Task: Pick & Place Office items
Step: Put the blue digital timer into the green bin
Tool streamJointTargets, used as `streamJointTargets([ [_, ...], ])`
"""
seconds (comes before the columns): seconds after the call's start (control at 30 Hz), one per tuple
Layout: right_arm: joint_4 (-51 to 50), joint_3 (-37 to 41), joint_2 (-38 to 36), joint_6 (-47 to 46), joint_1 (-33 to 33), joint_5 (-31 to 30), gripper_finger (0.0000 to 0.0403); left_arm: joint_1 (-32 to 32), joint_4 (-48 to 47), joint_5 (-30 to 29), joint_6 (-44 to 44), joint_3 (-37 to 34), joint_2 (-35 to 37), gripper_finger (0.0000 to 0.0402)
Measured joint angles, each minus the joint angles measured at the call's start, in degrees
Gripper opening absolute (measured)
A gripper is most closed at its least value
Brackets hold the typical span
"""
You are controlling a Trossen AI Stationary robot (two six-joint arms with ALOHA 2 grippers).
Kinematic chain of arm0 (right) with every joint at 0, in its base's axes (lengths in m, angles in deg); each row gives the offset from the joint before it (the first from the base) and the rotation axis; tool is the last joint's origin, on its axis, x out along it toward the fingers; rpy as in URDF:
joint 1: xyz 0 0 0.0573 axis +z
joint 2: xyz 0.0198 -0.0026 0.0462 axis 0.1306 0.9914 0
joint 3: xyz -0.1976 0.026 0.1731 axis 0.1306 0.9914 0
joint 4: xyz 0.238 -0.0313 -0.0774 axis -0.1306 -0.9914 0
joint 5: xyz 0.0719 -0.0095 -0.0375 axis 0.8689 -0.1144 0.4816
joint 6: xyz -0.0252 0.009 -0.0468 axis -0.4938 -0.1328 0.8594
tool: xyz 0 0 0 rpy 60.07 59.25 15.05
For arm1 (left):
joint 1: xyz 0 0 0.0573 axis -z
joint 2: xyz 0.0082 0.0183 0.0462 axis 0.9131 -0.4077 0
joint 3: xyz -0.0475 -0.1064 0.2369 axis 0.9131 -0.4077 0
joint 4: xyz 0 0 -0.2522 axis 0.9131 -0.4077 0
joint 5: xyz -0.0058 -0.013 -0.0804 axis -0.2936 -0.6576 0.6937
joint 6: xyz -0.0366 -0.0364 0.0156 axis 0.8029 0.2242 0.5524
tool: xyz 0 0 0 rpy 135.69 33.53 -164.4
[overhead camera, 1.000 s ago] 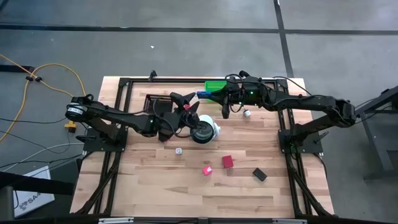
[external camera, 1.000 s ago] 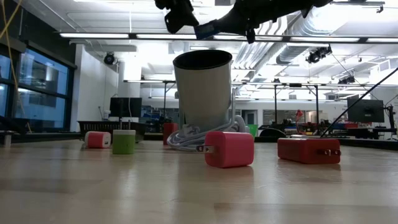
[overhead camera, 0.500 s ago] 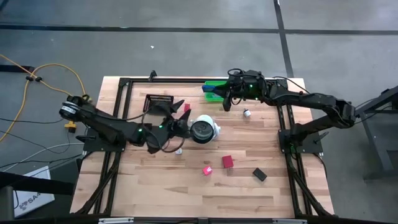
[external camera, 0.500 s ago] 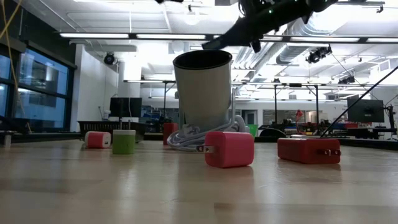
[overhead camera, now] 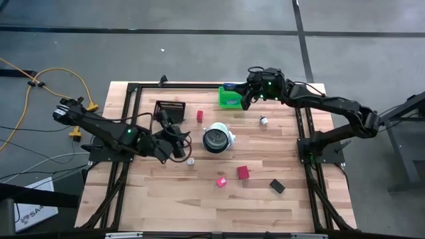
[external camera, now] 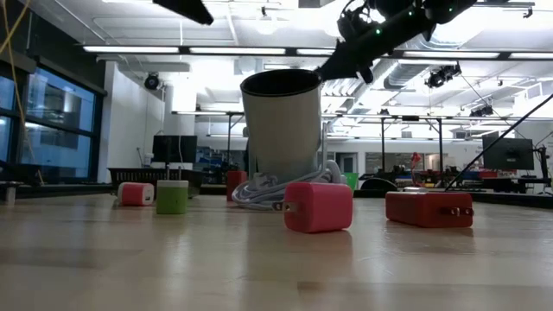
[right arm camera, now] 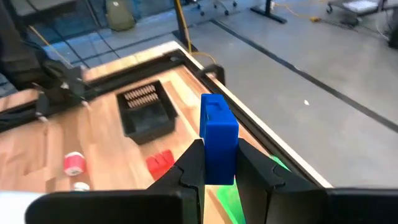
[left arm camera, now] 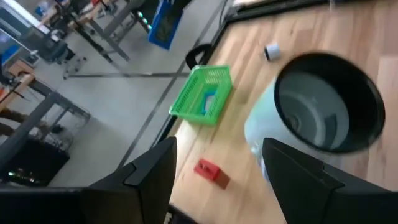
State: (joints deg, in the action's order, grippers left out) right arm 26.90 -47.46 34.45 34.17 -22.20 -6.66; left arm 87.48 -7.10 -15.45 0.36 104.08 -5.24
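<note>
From above, the right gripper (overhead camera: 243, 97) hangs over the green bin (overhead camera: 230, 98) at the counter's (overhead camera: 319, 199) far edge, while the left gripper (overhead camera: 178, 135) sits between the black mesh tray (overhead camera: 169, 108) and the white round container (overhead camera: 217, 139). A red block (overhead camera: 243, 172), pink block (overhead camera: 220, 180) and black rectangle (overhead camera: 277, 186) lie nearer the front.

At counter level, a pink charger block (external camera: 318, 206) and a red one (external camera: 429, 208) rest before the container (external camera: 282, 130).

The left wrist camera shows its jaws spread wide, holding nothing, with a blue piece (left arm camera: 209, 98) lying in the bin (left arm camera: 203, 94).

The right wrist camera shows its jaws clamped on an upright blue rectangle (right arm camera: 218, 137).
</note>
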Motion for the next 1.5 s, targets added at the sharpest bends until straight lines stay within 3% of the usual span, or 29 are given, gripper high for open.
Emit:
streamJointTargets([
  [0.73,2.6,0.9,19.6,-6.0,-10.9,7.0,0.0052,0.4,-3.2,1.9,5.4,-0.3,-2.4,0.0227],
  [1.1,2.7,0.9,20.7,-13.3,-15.2,14.9,0.0052,0.4,-3.1,1.9,5.8,-0.4,-2.4,0.0227],
  [1.5,0.0,0.9,20.7,-14.7,-11.7,11.3,0.0052,0.4,-3.1,3.7,6.1,-0.5,-2.5,0.0227],
])
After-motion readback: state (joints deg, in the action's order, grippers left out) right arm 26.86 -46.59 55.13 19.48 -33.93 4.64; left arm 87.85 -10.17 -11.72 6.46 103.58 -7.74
